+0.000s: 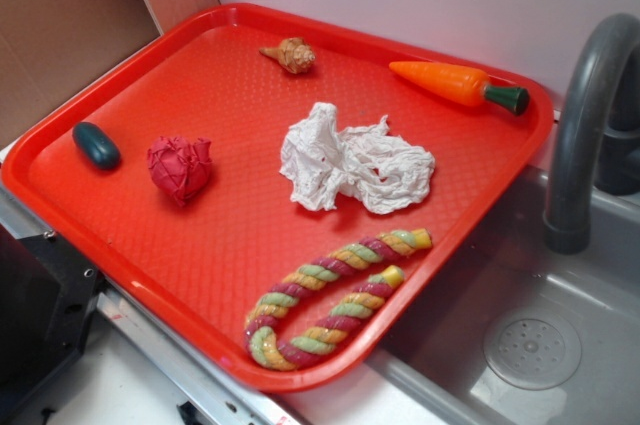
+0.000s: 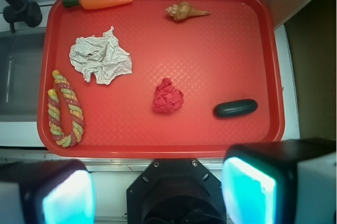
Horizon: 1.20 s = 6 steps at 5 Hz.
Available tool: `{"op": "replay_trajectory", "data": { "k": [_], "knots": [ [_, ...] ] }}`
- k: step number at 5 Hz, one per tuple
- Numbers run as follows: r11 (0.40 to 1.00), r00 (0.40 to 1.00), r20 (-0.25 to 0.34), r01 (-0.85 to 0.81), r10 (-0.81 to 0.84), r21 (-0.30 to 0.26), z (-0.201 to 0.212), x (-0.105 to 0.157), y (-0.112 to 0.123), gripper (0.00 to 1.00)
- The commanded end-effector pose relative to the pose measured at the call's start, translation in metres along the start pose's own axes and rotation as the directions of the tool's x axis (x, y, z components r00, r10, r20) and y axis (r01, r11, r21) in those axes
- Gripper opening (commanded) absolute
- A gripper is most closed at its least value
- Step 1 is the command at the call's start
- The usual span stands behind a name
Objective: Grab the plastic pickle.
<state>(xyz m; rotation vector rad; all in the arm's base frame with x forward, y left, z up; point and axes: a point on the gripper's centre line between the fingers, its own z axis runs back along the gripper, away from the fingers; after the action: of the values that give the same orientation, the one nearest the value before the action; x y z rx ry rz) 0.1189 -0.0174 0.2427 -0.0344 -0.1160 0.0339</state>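
The pickle lies on its side near one edge of the red tray, alone on the bare plastic, with the red wrinkly ball near it but not touching. Farther across the tray sit a crumpled white paper, a twisted rope toy bent into a loop, an orange carrot with a green tip at the far rim, and a small shell. The pincer shows only in the wrist view (its two fingers blurred at the bottom corners); it is spread wide, holds nothing, and is well apart from the pickle. A grey sink with a tap adjoins the tray.
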Motion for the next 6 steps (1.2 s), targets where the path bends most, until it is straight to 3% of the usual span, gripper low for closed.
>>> {"op": "replay_trajectory", "data": {
  "k": [1, 2, 3, 4, 5, 6],
  "knots": [
    [1.0, 1.0, 0.0, 0.0, 0.0, 0.0, 0.0, 0.0, 0.0, 1.0],
    [0.977, 0.973, 0.093, -0.212, 0.21, 0.014, -0.016, 0.004, 0.028, 1.0],
    [0.948, 0.941, 0.133, -0.317, 0.311, 0.027, -0.031, 0.004, 0.047, 1.0],
    [0.9, 0.901, 0.132, -0.427, 0.414, 0.088, -0.061, 0.008, 0.073, 1.0],
    [0.846, 0.849, 0.136, -0.525, 0.511, 0.097, -0.091, 0.013, 0.095, 1.0],
    [0.755, 0.759, 0.211, -0.646, 0.617, 0.117, -0.118, 0.012, 0.119, 1.0]
  ]
}}
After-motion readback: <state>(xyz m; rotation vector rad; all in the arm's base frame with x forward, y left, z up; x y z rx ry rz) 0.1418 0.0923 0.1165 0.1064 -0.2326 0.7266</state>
